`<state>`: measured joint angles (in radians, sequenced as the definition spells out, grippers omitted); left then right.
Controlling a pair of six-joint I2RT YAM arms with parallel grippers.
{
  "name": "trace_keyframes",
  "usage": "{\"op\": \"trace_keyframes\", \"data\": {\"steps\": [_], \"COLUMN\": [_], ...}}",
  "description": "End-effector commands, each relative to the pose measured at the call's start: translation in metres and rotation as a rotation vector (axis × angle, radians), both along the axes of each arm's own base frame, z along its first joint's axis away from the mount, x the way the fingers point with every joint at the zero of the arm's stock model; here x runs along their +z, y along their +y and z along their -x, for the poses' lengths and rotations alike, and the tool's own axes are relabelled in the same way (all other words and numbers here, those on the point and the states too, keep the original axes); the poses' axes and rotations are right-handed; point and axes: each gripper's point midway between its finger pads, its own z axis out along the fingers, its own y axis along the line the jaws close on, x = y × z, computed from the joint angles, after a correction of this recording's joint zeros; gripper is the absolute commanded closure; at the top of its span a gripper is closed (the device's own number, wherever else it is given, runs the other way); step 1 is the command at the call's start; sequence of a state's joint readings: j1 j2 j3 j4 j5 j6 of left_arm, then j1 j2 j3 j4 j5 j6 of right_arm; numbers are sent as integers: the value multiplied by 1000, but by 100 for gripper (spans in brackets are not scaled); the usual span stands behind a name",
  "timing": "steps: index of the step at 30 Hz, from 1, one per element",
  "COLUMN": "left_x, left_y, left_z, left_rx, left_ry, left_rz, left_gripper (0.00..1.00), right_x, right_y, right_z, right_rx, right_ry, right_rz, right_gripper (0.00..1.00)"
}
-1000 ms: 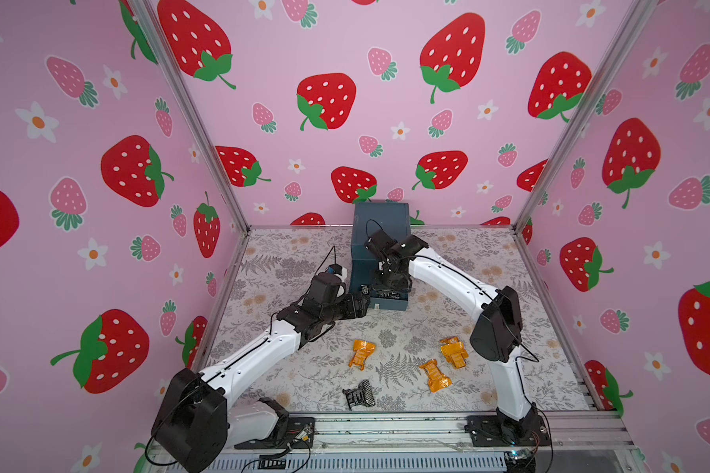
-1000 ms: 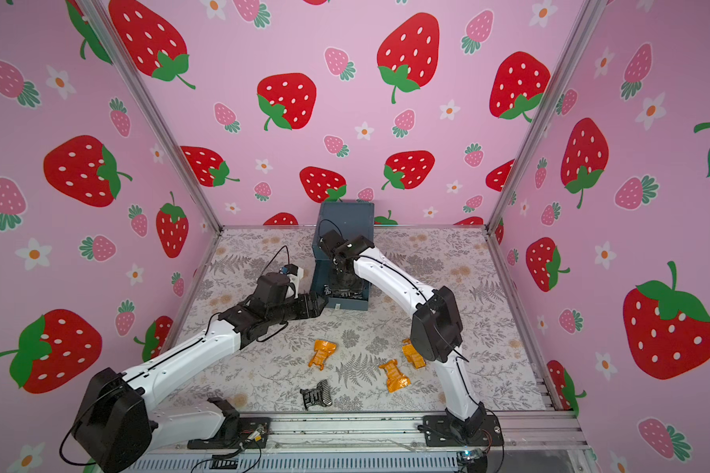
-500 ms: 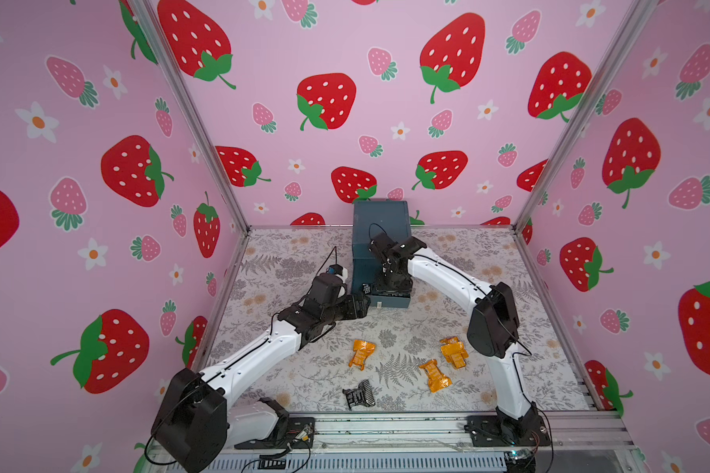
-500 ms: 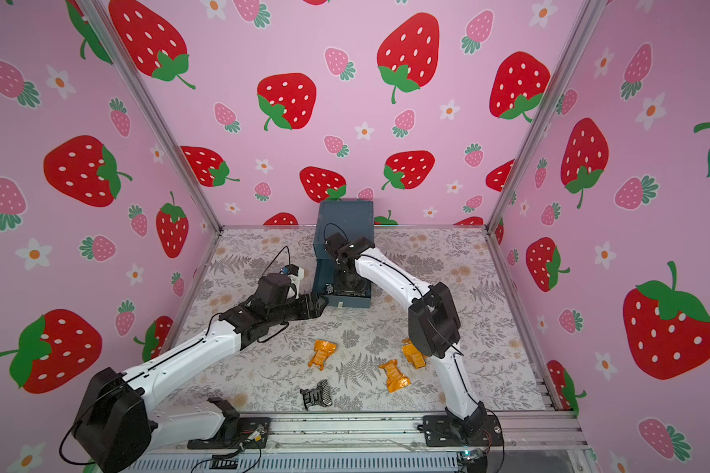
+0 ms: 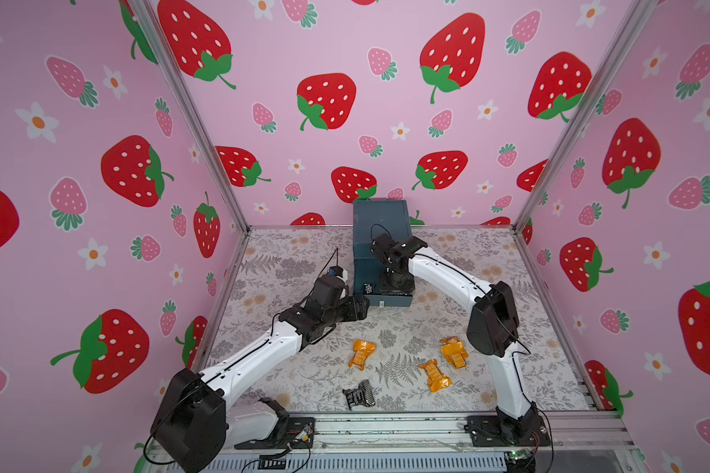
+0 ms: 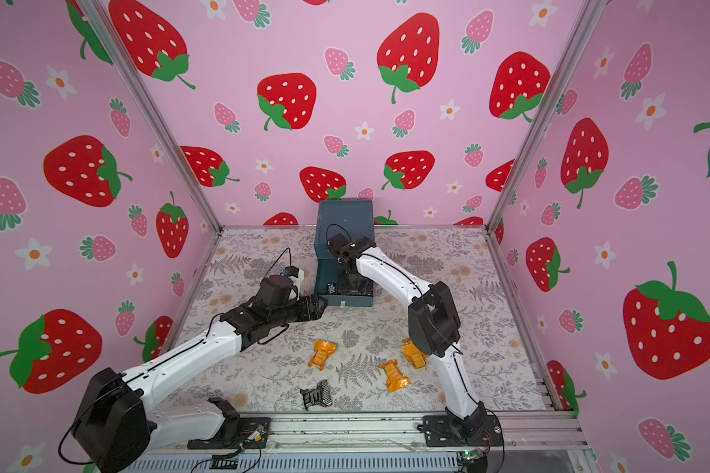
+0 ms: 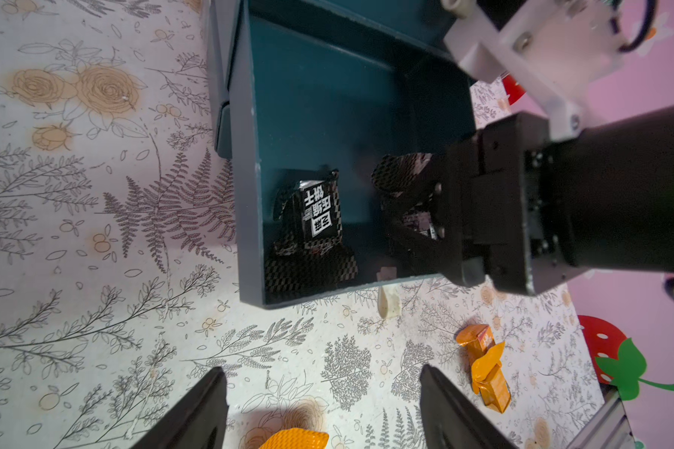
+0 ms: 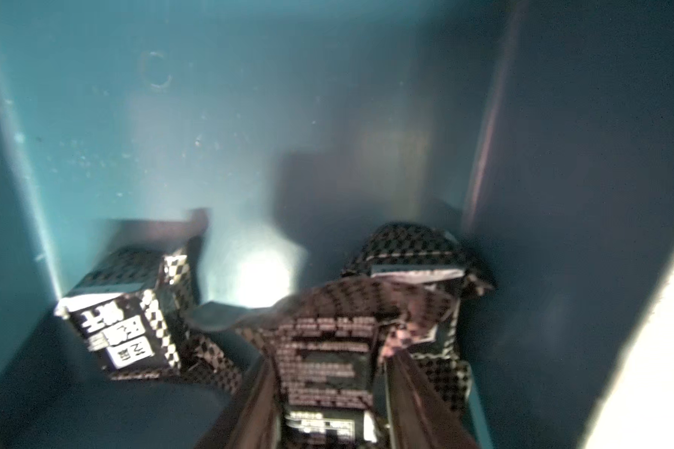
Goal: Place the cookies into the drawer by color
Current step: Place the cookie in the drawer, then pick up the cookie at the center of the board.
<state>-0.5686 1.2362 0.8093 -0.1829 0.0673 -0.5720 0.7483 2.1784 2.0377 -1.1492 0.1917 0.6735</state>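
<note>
The dark teal drawer cabinet (image 5: 380, 221) stands at the back with its bottom drawer (image 7: 250, 194) pulled out. My right gripper (image 8: 329, 357) reaches down into that drawer. Its fingers stand slightly apart around a black-patterned cookie (image 8: 323, 350), with a thin gap on one side. Two more black cookies (image 8: 121, 330) (image 8: 409, 248) lie in the drawer. My left gripper (image 7: 323, 373) hovers open and empty over the mat, just in front of the drawer. On the mat lie three orange cookies (image 5: 361, 353) (image 5: 453, 351) (image 5: 435, 374) and a black one (image 5: 359, 394).
The drawer's white pull tab (image 7: 389, 303) points at the mat. An orange cookie (image 7: 294, 439) lies just below my left fingers and another (image 7: 483, 365) beside them. Pink strawberry walls (image 5: 386, 102) close in the back and both sides. A metal rail (image 5: 386, 428) runs along the front edge.
My right arm has sunk a little deeper into the open drawer, and its fingers have parted slightly round the black cookie. The left arm has stayed where it was.
</note>
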Motion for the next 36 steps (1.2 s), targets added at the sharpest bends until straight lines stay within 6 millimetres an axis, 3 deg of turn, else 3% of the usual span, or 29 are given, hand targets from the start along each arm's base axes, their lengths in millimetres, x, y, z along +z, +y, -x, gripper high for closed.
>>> {"op": "trace_keyframes", "data": {"steps": [1,4,10,14,17,21,28,32,36], "left_x": [19,23,18,5,-16,-44,-65,-78,-93], "left_y": [7,11,19,17,16,22,7,-1,7], "left_z": [5,17,51,81,109,140,170,185,199], "left_rx": [19,23,25,-12,-47,-55,-147,-237,-253], "left_ry": [-35,-31,-13,19,64,116,139,183,245], "left_rz": [-29,-53,-147,-154,-191,-285,-362,-415,-461], "left_gripper": [19,19,19,19,20,21,26,28,30], "right_x": [14,31,60,79,88,85,50,39,36], "right_y": [3,7,6,0,-9,-18,-43,-45,-45], "right_z": [-1,2,15,33,56,92,138,151,155], "right_rx": [21,49,91,127,162,220,300,341,387], "right_ry": [-23,-51,-109,-100,-75,-49,-32,-35,-48], "right_rz": [-43,-95,-189,-231,-273,-361,-395,-430,-444], "right_gripper": [49,39,35,35,35,35,35,35,35]}}
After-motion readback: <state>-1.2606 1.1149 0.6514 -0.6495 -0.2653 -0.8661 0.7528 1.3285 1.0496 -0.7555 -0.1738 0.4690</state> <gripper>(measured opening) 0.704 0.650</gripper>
